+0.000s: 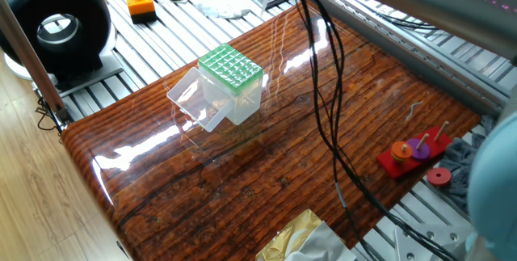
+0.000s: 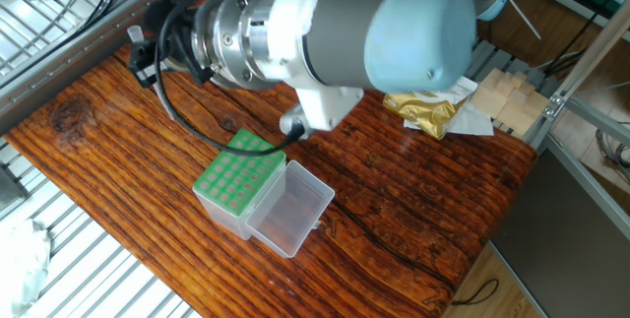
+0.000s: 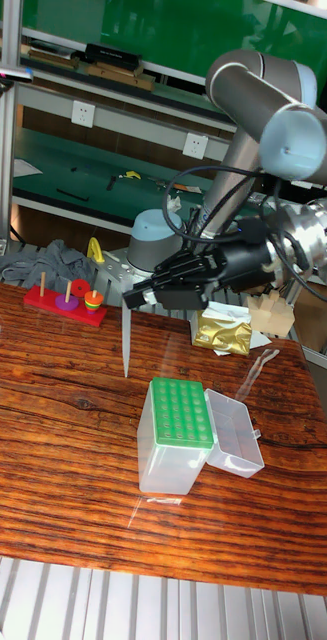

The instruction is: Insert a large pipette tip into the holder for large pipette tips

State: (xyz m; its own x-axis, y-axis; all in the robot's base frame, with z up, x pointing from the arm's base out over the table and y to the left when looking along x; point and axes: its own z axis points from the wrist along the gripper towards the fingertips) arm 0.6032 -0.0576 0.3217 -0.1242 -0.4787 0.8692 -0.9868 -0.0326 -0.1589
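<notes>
Large pipette tip (image 3: 126, 340): slim, tapered, translucent white tube, hanging upright from the gripper (image 3: 135, 299), jaws closed on its upper end, above the table (image 3: 43, 400) left of the holder. Holder for large pipette tips (image 3: 175, 434): clear plastic box, green grid top (round holes, contents not discernible), hinged clear lid (image 3: 233, 432) lying open on its right. Table: glossy, grained red-brown wood. Red peg toy (image 3: 66, 301): far left.
</notes>
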